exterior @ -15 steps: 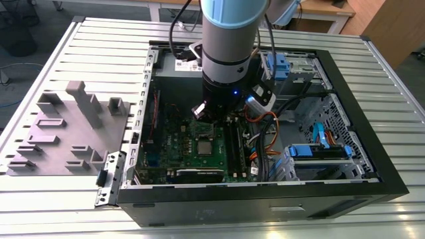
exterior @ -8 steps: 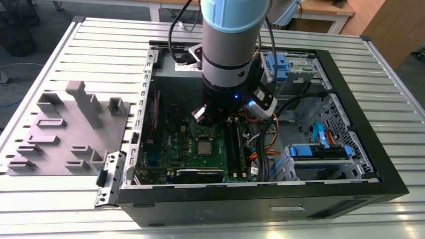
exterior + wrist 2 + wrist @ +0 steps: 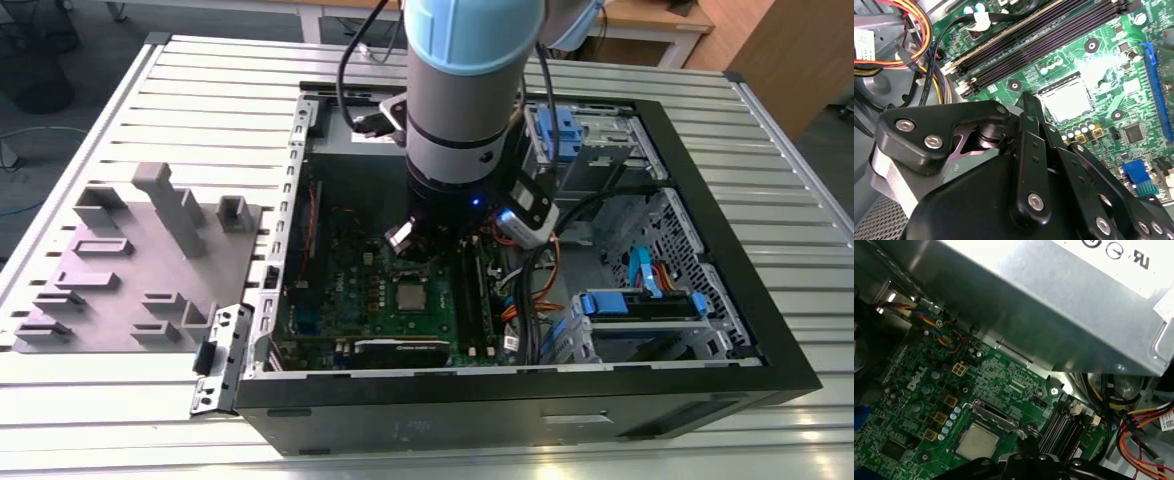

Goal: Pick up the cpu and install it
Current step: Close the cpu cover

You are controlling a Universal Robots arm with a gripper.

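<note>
One robot arm [image 3: 467, 90] reaches straight down into an open black computer case [image 3: 747, 330] that lies on its side on a slatted metal table [image 3: 200, 80]. Its gripper [image 3: 422, 252] hangs low over the green circuit board [image 3: 354, 290], just above and beside the processor socket. The cpu [image 3: 416, 296] lies flat in that socket, silvery top up, and nothing grips it; it shows as a pale square in the second wrist view [image 3: 1066, 97] and in the first wrist view [image 3: 977, 441], where a metal bracket [image 3: 996, 416] runs along one edge of the socket. In the second wrist view the gripper [image 3: 1026, 100] is a mass of black links with its tip close to the socket's corner but clear of the chip. The pincer is shut together on nothing. Long black memory slots [image 3: 1044, 45] run beside the socket, and a bundle of yellow, red and black wires [image 3: 899, 30] loops past them. A big grey metal box [image 3: 1054, 315] sits over the far end of the board. On the exterior view's left, outside the case, a grey moulded tray [image 3: 134, 260] rests on the table.
</note>
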